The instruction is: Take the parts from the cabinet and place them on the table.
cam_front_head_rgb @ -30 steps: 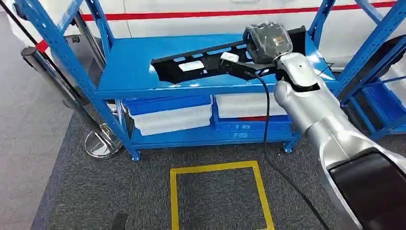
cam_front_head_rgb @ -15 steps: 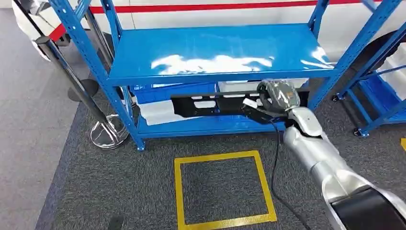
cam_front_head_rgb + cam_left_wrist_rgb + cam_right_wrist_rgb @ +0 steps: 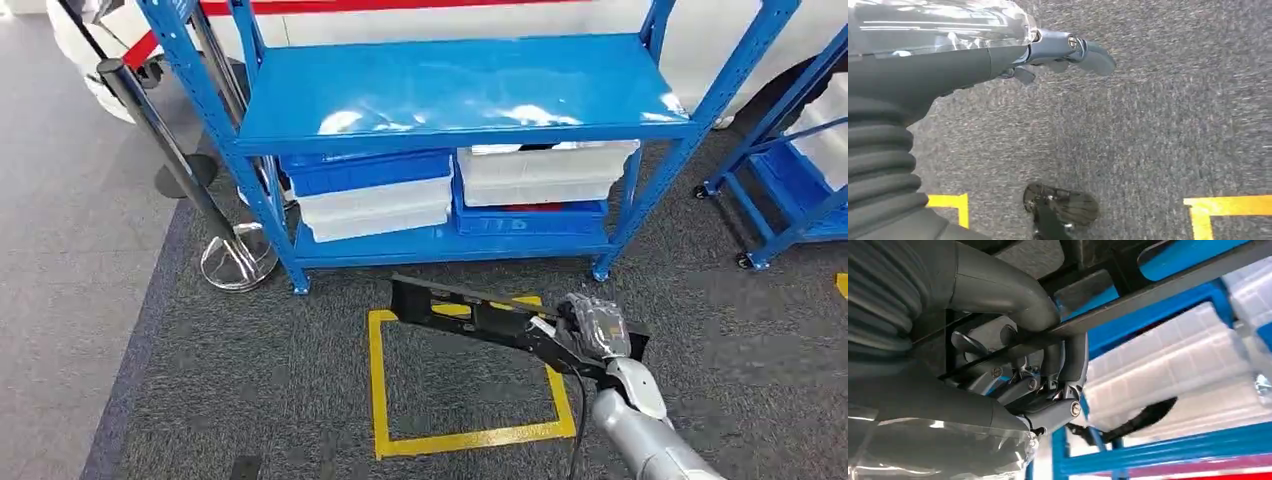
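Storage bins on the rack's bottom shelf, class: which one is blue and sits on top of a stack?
The blue bin topping the left stack; the pale bins lie beneath it, while the right stack's blue bin sits at the bottom.

Right hand point(image 3: 596, 328) grips low on an outstretched arm; left hand point(image 3: 1058, 52) hangs, fingers loosely apart

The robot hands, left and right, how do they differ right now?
The right robot hand grips a long black part; the left robot hand holds nothing. The right robot hand's fingers wrap around the part's edge, while the left robot hand's fingers lie loose. The right one is out toward the blue rack; the left one hangs over grey carpet. Both are grey with ribbed wrist covers.
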Motion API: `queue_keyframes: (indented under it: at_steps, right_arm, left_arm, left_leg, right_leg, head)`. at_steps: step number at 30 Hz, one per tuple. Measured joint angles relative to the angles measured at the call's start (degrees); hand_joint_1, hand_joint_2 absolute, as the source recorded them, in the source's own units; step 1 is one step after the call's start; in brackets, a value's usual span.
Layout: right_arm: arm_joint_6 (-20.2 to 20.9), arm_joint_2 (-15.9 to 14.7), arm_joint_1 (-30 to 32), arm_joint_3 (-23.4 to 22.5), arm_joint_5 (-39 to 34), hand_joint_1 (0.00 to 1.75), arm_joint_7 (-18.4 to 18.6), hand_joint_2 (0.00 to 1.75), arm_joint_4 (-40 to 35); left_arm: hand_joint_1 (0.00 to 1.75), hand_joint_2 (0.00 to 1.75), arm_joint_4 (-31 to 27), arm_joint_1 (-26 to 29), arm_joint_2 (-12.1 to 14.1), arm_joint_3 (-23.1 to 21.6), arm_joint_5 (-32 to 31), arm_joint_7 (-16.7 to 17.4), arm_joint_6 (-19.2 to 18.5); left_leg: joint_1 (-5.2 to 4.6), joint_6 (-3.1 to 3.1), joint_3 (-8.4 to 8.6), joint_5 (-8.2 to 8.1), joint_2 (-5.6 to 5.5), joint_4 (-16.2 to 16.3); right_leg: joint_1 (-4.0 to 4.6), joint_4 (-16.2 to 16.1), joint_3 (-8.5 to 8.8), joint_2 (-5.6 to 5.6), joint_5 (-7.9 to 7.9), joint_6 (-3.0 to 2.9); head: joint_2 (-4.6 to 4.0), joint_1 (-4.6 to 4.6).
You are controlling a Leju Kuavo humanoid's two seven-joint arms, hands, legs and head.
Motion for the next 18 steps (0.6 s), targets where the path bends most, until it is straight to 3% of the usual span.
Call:
queue_keyframes:
  at_steps: [2, 3, 4, 8, 10, 11, 13, 14, 15, 16, 18]
  right_arm:
    - [0.0, -0.2, 2.2, -2.2, 1.9, 1.75, 0.2, 1.75, -1.6]
    - [-0.1, -0.3, 3.3, -3.3, 2.8, 1.75, -0.1, 1.75, -2.3]
    - [-0.1, -0.4, 4.2, -4.6, 3.8, 1.75, -0.6, 1.75, -3.0]
    - [-0.1, -0.5, 4.3, -4.8, 4.0, 1.75, -0.7, 1.75, -3.2]
    - [-0.1, -0.5, 6.1, -7.9, 6.3, 1.75, -1.6, 1.75, -5.1]
    - [-0.1, -0.3, 9.0, -13.8, 9.6, 1.75, -2.9, 1.75, -8.4]
    - [-0.1, 0.1, 10.5, -19.1, 12.3, 1.75, -4.5, 1.75, -10.7]
    - [-0.1, 0.4, 11.0, -21.1, 13.3, 1.75, -5.0, 1.75, -11.8]
    - [-0.1, 0.8, 11.1, -22.8, 14.2, 1.75, -5.7, 1.75, -12.8]
    - [-0.1, 1.4, 11.3, -24.4, 15.0, 1.75, -6.5, 1.75, -13.8]
    - [-0.2, 1.7, 12.6, -27.6, 17.0, 1.75, -7.5, 1.75, -15.8]
  left_arm:
    - [0.0, 1.75, 0.0, 0.2, 0.0, 0.0, -0.5, -0.5, -0.2]
    - [0.0, 1.75, 0.0, 0.4, -0.1, 0.0, -0.8, -0.7, -0.3]
    - [0.0, 1.75, 0.0, 0.4, -0.1, 0.0, -0.7, -0.8, -0.4]
    - [0.0, 1.75, 0.0, 0.4, -0.1, 0.0, -0.7, -0.8, -0.4]
    - [0.0, 1.75, 0.0, 0.4, -0.1, 0.0, -0.8, -1.1, -0.4]
    - [0.0, 1.75, 0.0, 0.3, -0.2, 0.0, -0.8, -1.4, -0.4]
    - [0.0, 1.75, 0.0, 0.3, -0.4, 0.0, -0.9, -1.6, -0.4]
    - [0.0, 1.75, 0.0, 0.3, -0.4, 0.0, -1.0, -1.6, -0.4]
    - [0.0, 1.75, 0.0, 0.4, -0.4, 0.0, -1.1, -1.6, -0.4]
    - [0.0, 1.75, 0.0, 0.4, -0.4, 0.0, -1.5, -1.6, -0.4]
    - [0.0, 1.75, 0.0, 0.3, -0.4, 0.0, -1.9, -1.6, -0.5]
  left_leg:
    - [0.07, 0.82, -0.22, 0.86, 0.0, -0.3]
    - [0.58, 1.12, -0.02, 1.48, 0.28, -0.8]
    - [0.51, 1.35, -0.28, 1.84, 0.27, -0.8]
    - [0.51, 1.43, -0.33, 1.89, 0.29, -0.8]
    - [0.5, 1.81, -1.02, 2.4, 0.44, -0.7]
    - [0.64, 1.72, -2.03, 2.85, 0.69, -0.4]
    - [1.02, 1.31, -2.67, 2.78, 1.07, 0.4]
    - [1.14, 0.82, -2.82, 2.52, 1.39, 0.9]
    - [0.76, 0.17, -3.14, 2.25, 1.85, 1.3]
    - [0.57, -0.24, -3.3, 2.01, 2.24, 2.0]
    - [0.43, -0.61, -3.15, 2.1, 3.21, 1.5]
  right_leg:
    - [-0.06, -0.2, -0.05, 0.0, 0.83, 0.62]
    - [-0.23, 0.3, -0.33, 0.23, 0.04, 1.03]
    - [-0.31, 1.9, -1.03, 0.59, -1.79, 1.42]
    - [-0.32, 2.2, -1.16, 0.61, -2.11, 1.44]
    - [-0.67, 9.7, -4.0, 0.68, -6.72, 1.84]
    - [-1.33, 17.7, -6.29, 0.68, -9.32, 2.48]
    - [-2.08, 9.4, -0.63, 0.06, -5.24, 3.1]
    - [-2.18, 4.2, 2.56, -1.38, -3.51, 3.25]
    - [-1.43, 2.3, 3.5, -3.43, -5.09, 3.28]
    - [-1.27, 1.9, 3.06, -2.55, -4.56, 1.87]
    - [-1.2, 2.2, 2.71, -1.45, -4.65, 0.99]
  head:
    - [0.0, -0.02]
    - [0.0, 0.0]
    - [0.0, 0.0]
    - [0.0, 0.0]
    - [0.0, 0.0]
    - [0.0, 0.0]
    - [0.0, 0.0]
    - [0.0, 0.0]
    - [0.0, 0.0]
    - [0.0, -0.15]
    - [0.0, -0.17]
